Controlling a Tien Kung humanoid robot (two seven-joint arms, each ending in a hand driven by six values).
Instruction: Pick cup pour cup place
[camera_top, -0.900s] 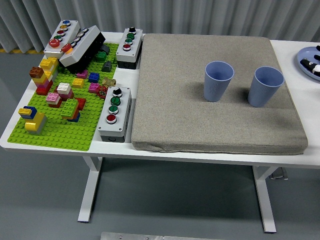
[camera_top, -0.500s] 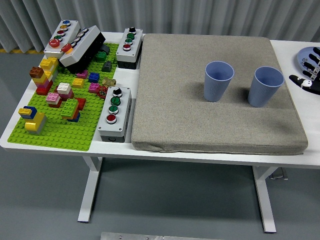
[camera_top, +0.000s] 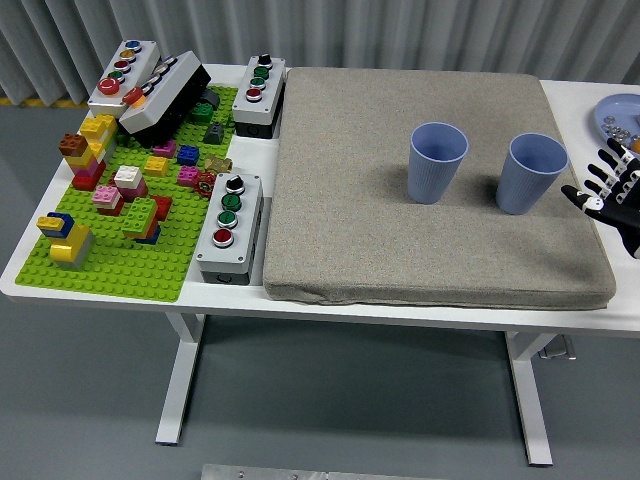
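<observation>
**Bright, even light, sharp almost everywhere**

Lighting's flat and bright, looks like it's coming from overhead. Shadows are soft: the left cup (camera_top: 438, 161) and right cup (camera_top: 531, 172) each drop a faint dark patch to their left on the grey mat (camera_top: 400, 250), so the light leans in a bit from the right. No real glare on the white table (camera_top: 585, 100). Focus is crisp across the frame; only the right hand (camera_top: 612, 195) at the edge looks slightly soft.

- Two blue cups, both at two o'clock (camera_top: 531, 172): ribbed matt plastic.
- Grey pad (camera_top: 420, 240): coarse woven cloth.
- Green baseplate (camera_top: 130, 260), nine o'clock: studded glossy plastic.
- Table (camera_top: 600, 105): smooth white.
</observation>
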